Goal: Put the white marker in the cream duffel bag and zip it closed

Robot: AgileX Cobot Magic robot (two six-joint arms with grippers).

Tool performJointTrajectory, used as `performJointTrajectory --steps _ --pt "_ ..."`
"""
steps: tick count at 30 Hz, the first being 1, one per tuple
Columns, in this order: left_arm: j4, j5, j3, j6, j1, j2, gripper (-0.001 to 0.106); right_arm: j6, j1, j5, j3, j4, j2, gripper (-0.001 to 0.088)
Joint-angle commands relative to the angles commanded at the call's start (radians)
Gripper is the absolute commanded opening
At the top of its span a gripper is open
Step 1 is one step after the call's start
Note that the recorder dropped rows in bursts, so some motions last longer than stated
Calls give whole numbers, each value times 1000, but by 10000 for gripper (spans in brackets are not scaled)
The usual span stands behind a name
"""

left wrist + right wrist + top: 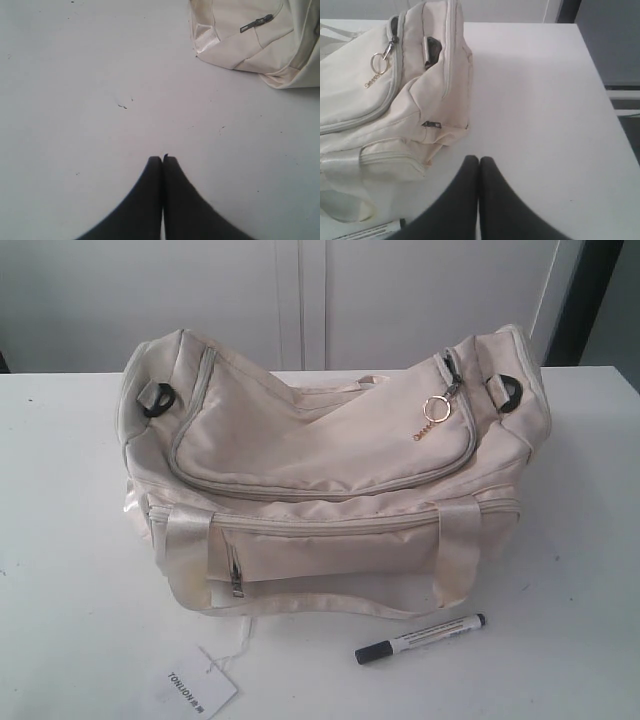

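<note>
marker (420, 638) lay along the front of the bag (330, 460), right side | right gripper (479, 159) nearer, jaws together, empty | left gripper (162, 158) also together

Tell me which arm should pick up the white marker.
Right. The white marker lies right of centre before the cream duffel bag, and shows close to the right gripper in that wrist view; the left gripper has no marker in its view.
</note>
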Motion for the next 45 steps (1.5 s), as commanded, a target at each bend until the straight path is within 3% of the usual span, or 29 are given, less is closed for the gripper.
performJointTrajectory --steps 18,31,45 --pt "0 0 0 0 0 0 0 -42 0 32 -195 79 345 0" --pt "0 0 0 0 0 0 0 -42 0 57 -352 87 518 0" --pt "0 0 0 0 0 0 0 -78 0 50 -516 186 694 0"
